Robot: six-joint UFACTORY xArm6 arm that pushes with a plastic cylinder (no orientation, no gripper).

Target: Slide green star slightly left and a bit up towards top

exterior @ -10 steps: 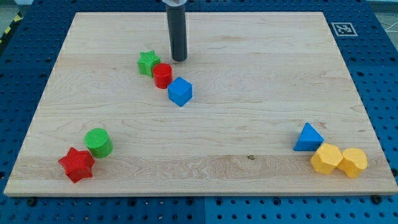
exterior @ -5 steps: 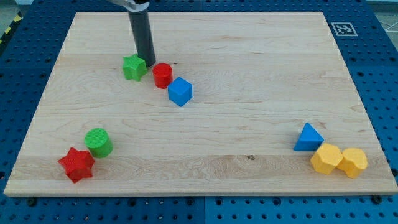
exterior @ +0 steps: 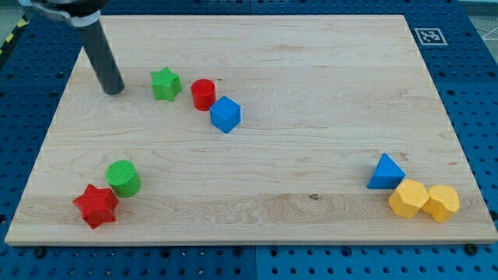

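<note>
The green star (exterior: 165, 84) lies on the wooden board (exterior: 311, 101) in the upper left part of the view. My tip (exterior: 113, 90) rests on the board to the left of the star, apart from it by about a block's width. The rod rises from the tip toward the view's top left. A red cylinder (exterior: 203, 94) sits just right of the star with a small gap, and a blue cube (exterior: 226, 114) sits to its lower right.
A green cylinder (exterior: 123, 178) and a red star (exterior: 96, 205) sit at the lower left. A blue triangle (exterior: 385, 172) and two yellow blocks (exterior: 408, 198) (exterior: 442, 202) sit at the lower right. A marker tag (exterior: 429, 36) is at the top right corner.
The green star slid left, away from the red cylinder. My tip moved from the star's right, past it, and now stands on its left.
</note>
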